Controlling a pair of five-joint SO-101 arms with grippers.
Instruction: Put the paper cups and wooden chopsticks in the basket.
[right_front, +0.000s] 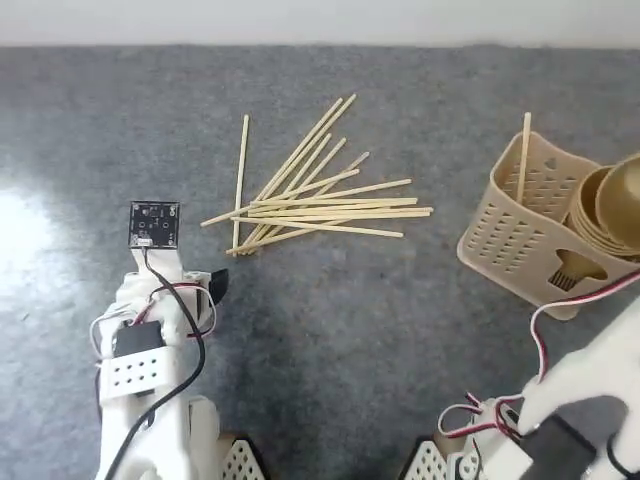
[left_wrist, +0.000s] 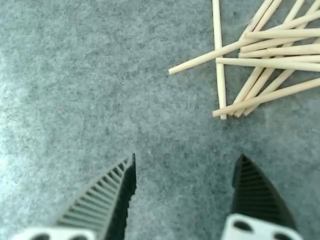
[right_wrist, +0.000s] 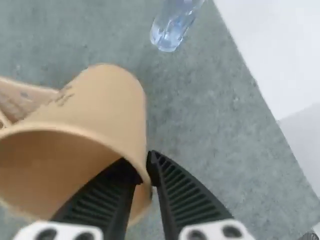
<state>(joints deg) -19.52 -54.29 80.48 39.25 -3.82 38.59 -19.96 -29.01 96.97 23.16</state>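
The paper cup (right_wrist: 70, 125) sits with its rim pinched in the right hand (right_wrist: 143, 167).

Chopsticks (right_front: 330, 210) matt wood; basket (right_front: 505, 235) plastic (perforated); cup (right_wrist: 80, 125) smooth paper; tabletop (right_front: 350, 330) rough cloth.

Chopsticks (right_front: 320, 205) mid-table, basket (right_front: 502, 236) to the right.
One chopstick (right_front: 524, 155) is stood in the basket, beside nested paper cups (right_front: 600, 212).
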